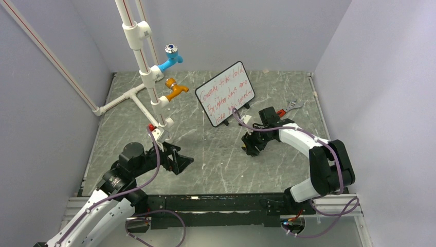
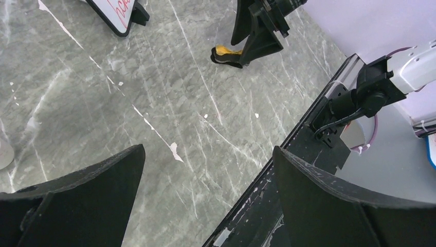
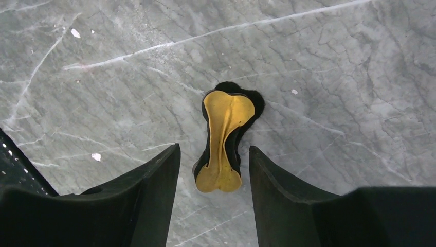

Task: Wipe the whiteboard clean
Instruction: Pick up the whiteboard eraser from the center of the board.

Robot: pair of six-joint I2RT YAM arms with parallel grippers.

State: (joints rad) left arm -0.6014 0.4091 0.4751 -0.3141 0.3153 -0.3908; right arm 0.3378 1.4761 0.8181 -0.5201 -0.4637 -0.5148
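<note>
The grey marbled table (image 1: 216,170) takes up the whole booth, with a white pipe stand (image 1: 146,77) carrying a blue and an orange tap at the back left. The whiteboard (image 1: 225,93) stands propped on its feet towards the back, about mid-table, its face full of red handwriting with nothing wiped. The left gripper (image 2: 208,154) hangs above bare table at the near left, jaws wide apart and holding nothing. The right gripper (image 3: 214,154) is low over the table in front of the board, jaws parted to either side of the yellow-and-black eraser (image 3: 222,139) lying flat there, not yet touching it as far as I can see. I'd call this the pick-up step. Next it needs to settle lower, close squarely on the eraser's narrow sides, then lift it to the board.
</note>
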